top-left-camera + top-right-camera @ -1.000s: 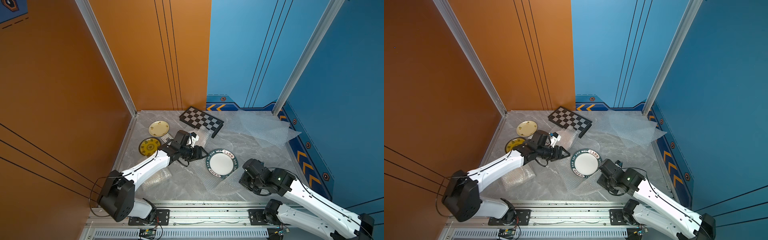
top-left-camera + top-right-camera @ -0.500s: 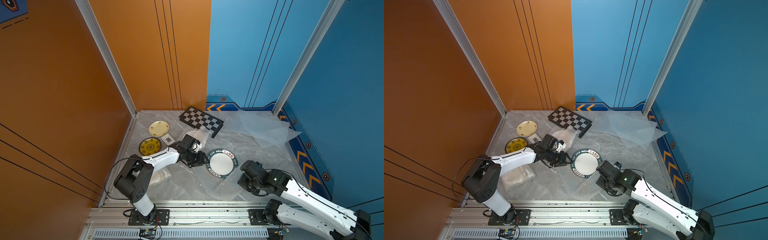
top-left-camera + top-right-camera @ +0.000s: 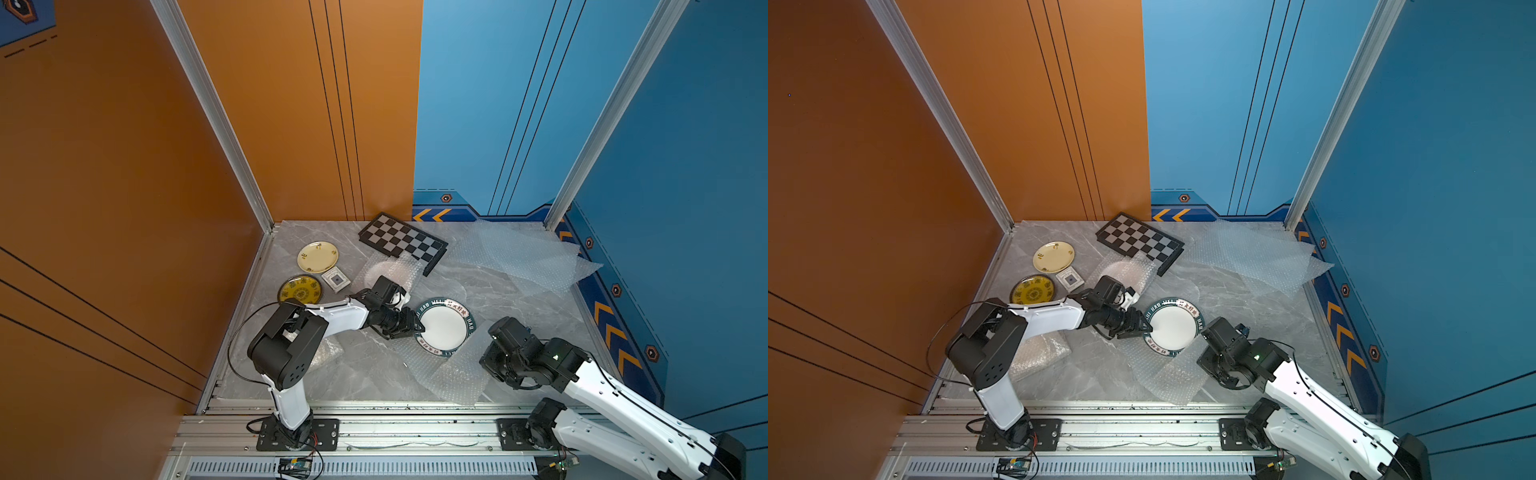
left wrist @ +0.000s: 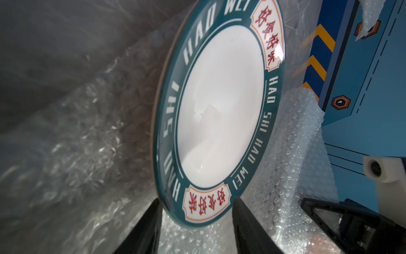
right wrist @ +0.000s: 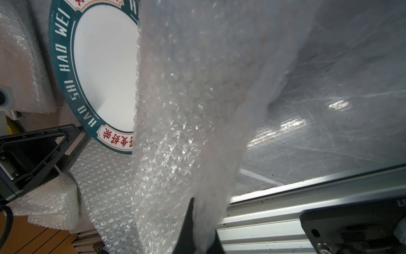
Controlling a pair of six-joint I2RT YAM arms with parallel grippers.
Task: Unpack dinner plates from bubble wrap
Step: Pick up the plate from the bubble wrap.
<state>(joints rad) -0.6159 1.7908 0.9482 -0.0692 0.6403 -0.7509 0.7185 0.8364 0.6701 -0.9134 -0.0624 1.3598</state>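
Note:
The white dinner plate with a dark lettered rim [image 3: 444, 326] [image 3: 1173, 326] [image 4: 219, 105] lies on a spread sheet of bubble wrap [image 3: 449, 378] [image 3: 1167, 382]. My left gripper [image 3: 417, 326] [image 4: 197, 226] is open, one finger on each side of the plate's near rim, with gaps showing. My right gripper [image 5: 202, 220] [image 3: 1206, 365] is shut on a lifted fold of that bubble wrap [image 5: 186, 110] at the sheet's front right. A pale yellow plate [image 3: 318, 257] and a dark-rimmed yellow plate [image 3: 300, 289] lie bare at the back left.
A wrapped round bundle [image 3: 386, 270] sits behind my left wrist, another [image 3: 328, 351] beside the left arm. A black-grey checkerboard [image 3: 403, 243] and a small square card [image 3: 336, 279] lie at the back. Loose bubble wrap sheets [image 3: 523, 257] cover the back right. A metal rail [image 5: 307, 198] edges the front.
My left gripper has come down from beside the lettered plate to its rim, its jaws narrowing a little. The right gripper has stayed shut on the wrap, shifting slightly.

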